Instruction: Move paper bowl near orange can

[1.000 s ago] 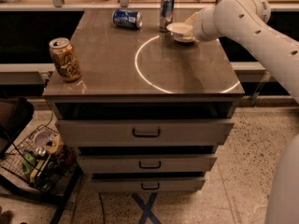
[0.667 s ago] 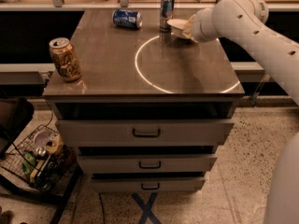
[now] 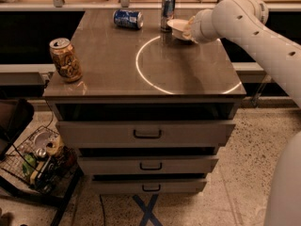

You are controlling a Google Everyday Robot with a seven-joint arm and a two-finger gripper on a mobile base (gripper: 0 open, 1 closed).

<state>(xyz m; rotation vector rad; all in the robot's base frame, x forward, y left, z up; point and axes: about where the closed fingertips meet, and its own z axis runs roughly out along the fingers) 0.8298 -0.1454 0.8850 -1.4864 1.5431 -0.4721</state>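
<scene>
The paper bowl [image 3: 177,27] is off-white and shallow, at the back right of the cabinet top, tilted. My gripper [image 3: 188,30] is at the bowl's right rim and is shut on it; the white arm reaches in from the right and hides most of the fingers. The orange can [image 3: 66,59] stands upright at the front left corner of the top, far from the bowl.
A blue can [image 3: 128,19] lies on its side at the back. A tall slim blue-silver can [image 3: 167,7] stands just left of the bowl. The brown cabinet top [image 3: 117,74] carries a white ring mark. Drawers sit below; a wire basket [image 3: 37,161] stands on the floor at left.
The bowl has barely moved, and is now held by my gripper. The cans have not moved.
</scene>
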